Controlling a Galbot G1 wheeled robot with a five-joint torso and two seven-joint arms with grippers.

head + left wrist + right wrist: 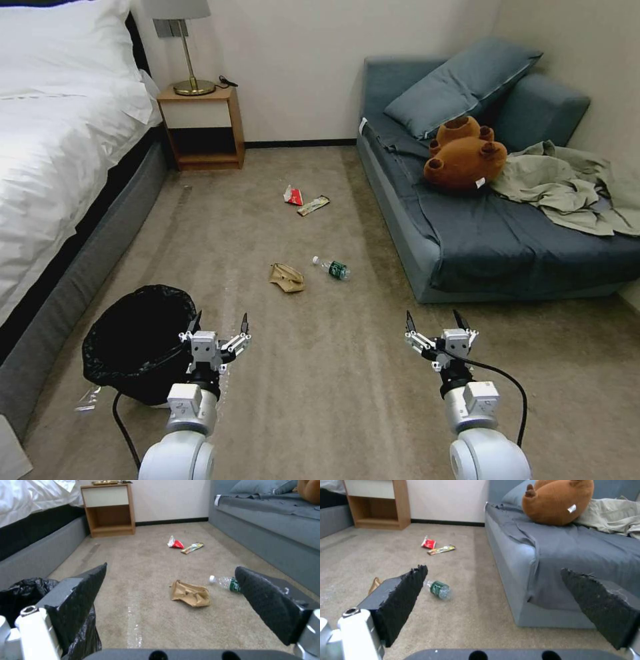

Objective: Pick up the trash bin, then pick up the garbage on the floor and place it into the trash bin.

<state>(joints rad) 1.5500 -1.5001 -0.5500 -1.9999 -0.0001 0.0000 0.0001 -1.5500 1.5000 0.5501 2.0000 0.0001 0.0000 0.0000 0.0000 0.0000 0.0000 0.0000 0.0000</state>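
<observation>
A: What sits furthest to the left gripper's outer side?

B: The trash bin [137,343], lined with a black bag, stands on the carpet [320,373] against the bed [60,147], just beside the left gripper [221,325]. That gripper hovers over the floor with its fingers spread wide and nothing between them. In the left wrist view the bag's edge [23,592] shows right by one finger [83,597].

A: And ahead of that gripper?

B: The crumpled paper bag [287,277] lies on the carpet ahead of it and a little toward the right arm. The clear bottle [332,268] with the green label lies just beside the bag, on the side nearer the right gripper. Farther ahead, well apart from both grippers, the red-white wrapper [293,195] and the long snack wrapper [313,205] lie side by side.

A: The right gripper?

B: The right gripper [435,322] also hangs over bare carpet, fingers wide apart, holding nothing. The bottle [437,589] lies ahead of it toward the left arm. The sofa [480,227] runs along its outer side, with a brown plush bear [463,155] on it.
</observation>
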